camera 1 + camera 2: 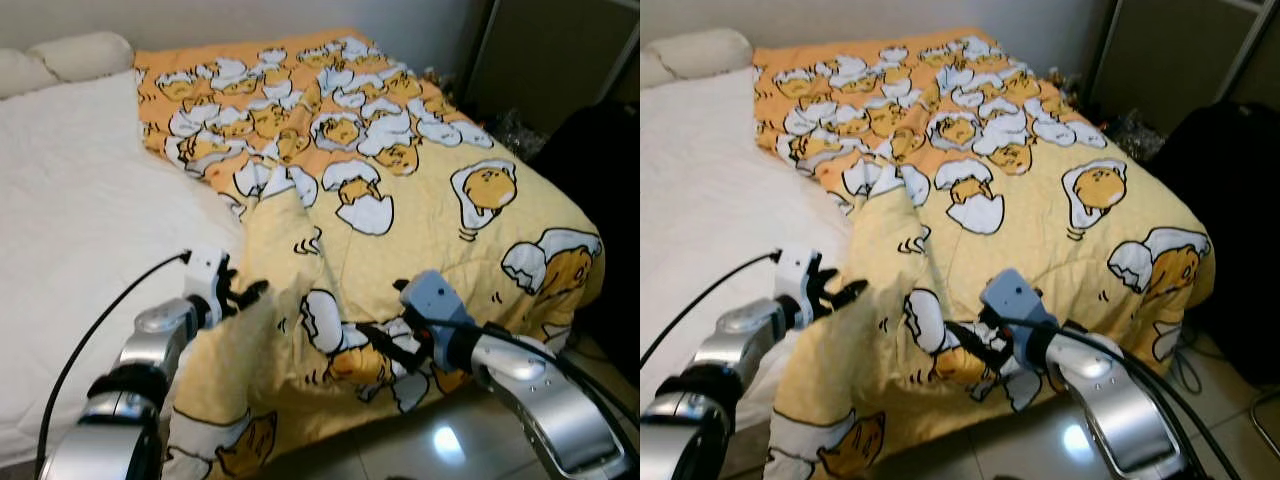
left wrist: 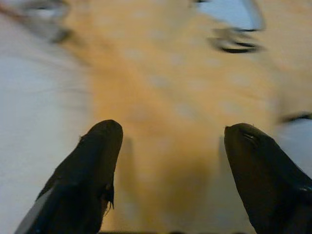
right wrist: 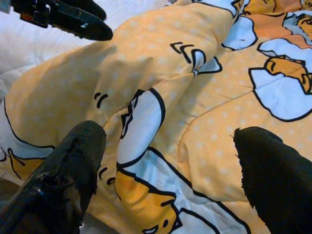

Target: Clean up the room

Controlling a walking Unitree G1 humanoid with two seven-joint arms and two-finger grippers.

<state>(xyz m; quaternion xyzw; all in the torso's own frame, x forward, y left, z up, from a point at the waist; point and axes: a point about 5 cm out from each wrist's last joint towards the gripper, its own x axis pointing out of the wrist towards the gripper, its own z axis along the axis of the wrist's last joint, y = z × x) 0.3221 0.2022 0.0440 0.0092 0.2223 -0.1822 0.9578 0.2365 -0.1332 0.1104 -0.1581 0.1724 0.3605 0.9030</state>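
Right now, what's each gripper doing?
Left gripper: open, empty, at the blanket's folded edge.
Right gripper: open, empty, over the blanket near the foot of the bed.

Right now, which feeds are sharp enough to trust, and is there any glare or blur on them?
Left wrist view: blurred, the quilt soft between the open left gripper. Right wrist view: sharp, print lines crisp around the open right gripper. Both eye views: fairly clear; a bright glare spot on the floor, dark shade in the far right corner.
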